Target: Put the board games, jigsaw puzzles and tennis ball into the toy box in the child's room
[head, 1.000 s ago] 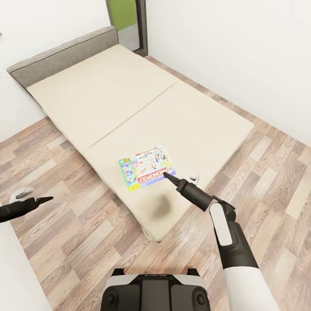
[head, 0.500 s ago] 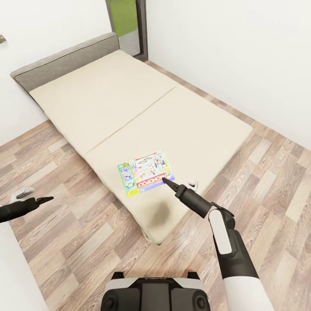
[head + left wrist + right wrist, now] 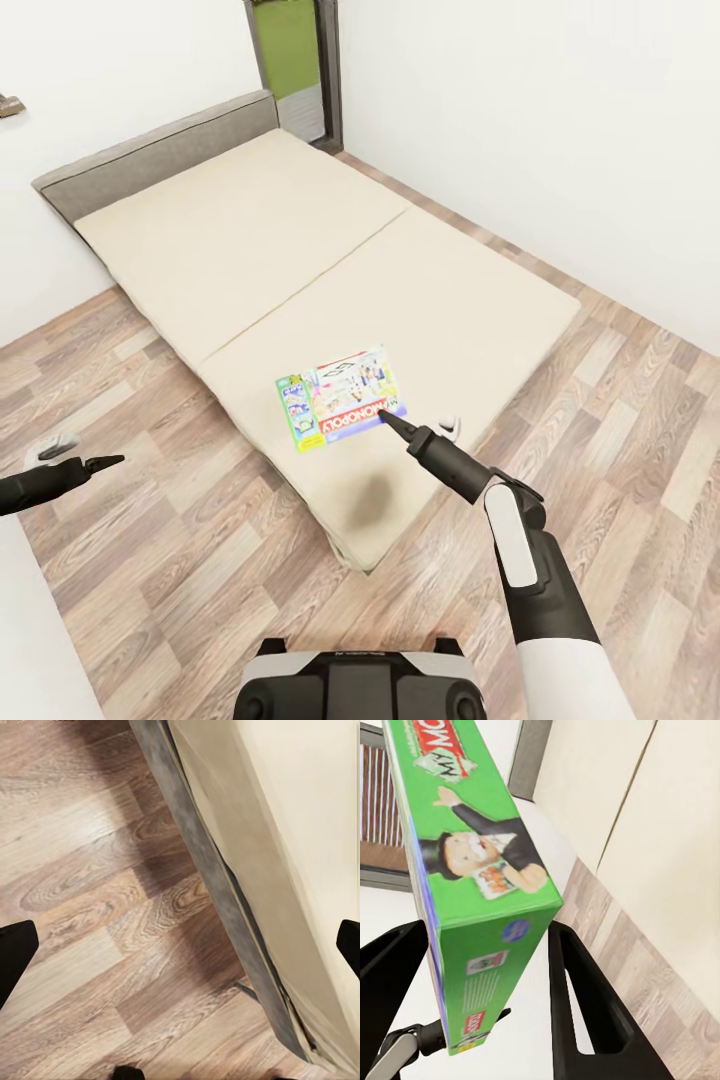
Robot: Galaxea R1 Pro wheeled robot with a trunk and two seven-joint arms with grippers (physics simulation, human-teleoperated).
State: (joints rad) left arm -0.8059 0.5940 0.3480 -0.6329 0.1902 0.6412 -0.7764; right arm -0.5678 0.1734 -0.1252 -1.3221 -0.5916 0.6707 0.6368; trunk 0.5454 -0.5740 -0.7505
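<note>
Floorboards point(image 3: 180, 560) of pale wood lie under the left gripper point(image 3: 110, 461), which hangs at the left edge of the head view, well apart from the bed point(image 3: 250, 230). In that view its dark fingers look drawn to a point, but the left wrist view has one dark fingertip point(image 3: 15, 952) at either edge with a broad gap between, so the jaws stand spread and hold nothing; beyond them runs the bed's grey side rail with the beige mattress above it.

Further right, the Monopoly board game point(image 3: 340, 398) sits over the near part of the mattress, its red logo upside down from the head camera and a green strip along its left side. The right gripper point(image 3: 392, 424) meets the box's near right corner. In the right wrist view the green side of the box point(image 3: 472, 885), printed with the top-hatted mascot, stands between the two black fingers point(image 3: 574, 997), which are pinched against it. Beyond the fingers lie the mattress seam and the wood floor.
</note>
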